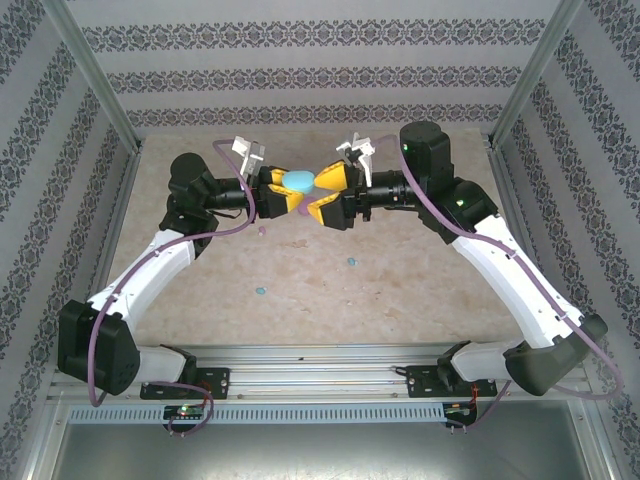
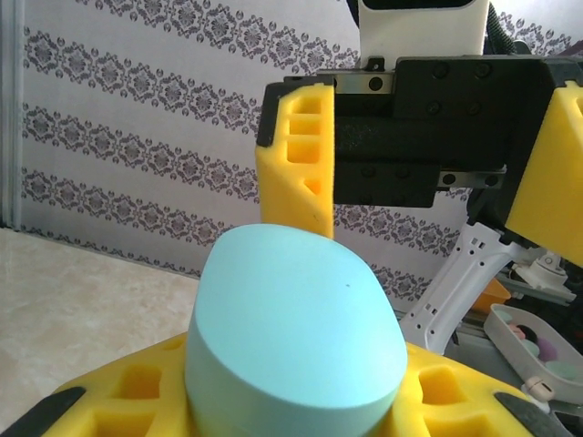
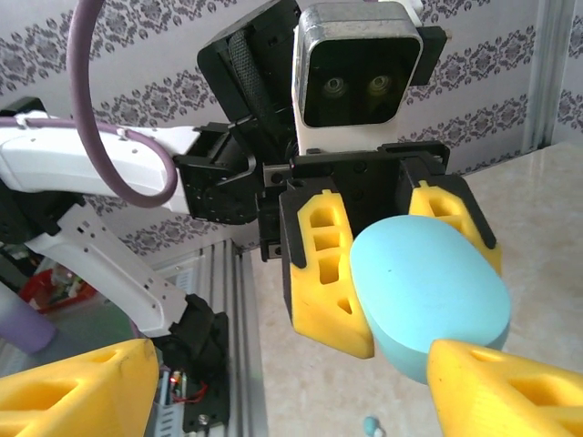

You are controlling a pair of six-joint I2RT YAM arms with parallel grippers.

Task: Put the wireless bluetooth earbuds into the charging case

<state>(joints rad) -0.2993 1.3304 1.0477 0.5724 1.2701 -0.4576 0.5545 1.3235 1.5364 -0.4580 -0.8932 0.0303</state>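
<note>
Two cyan earbuds [image 1: 261, 290] lie loose on the nearer half of the table [image 1: 430, 300], well apart from the cyan case [image 1: 299, 181] — held aloft beyond them, pinched in the left gripper [image 1: 284, 191]. The right gripper [image 1: 328, 194] faces it, jaws wide, empty. A nudge from those fingers could twist the smooth case loose. The top view places the earbuds; the right wrist view shows the left fingers [image 3: 326, 273] clamping the case's sides.

We see a beige table [image 1: 420, 300] with three tiny things lying apart on it: a cyan earbud [image 1: 351, 262] near the middle, a second cyan earbud [image 1: 261, 290] to its left, and a pale purple earbud [image 1: 262, 232] farther back.
</note>
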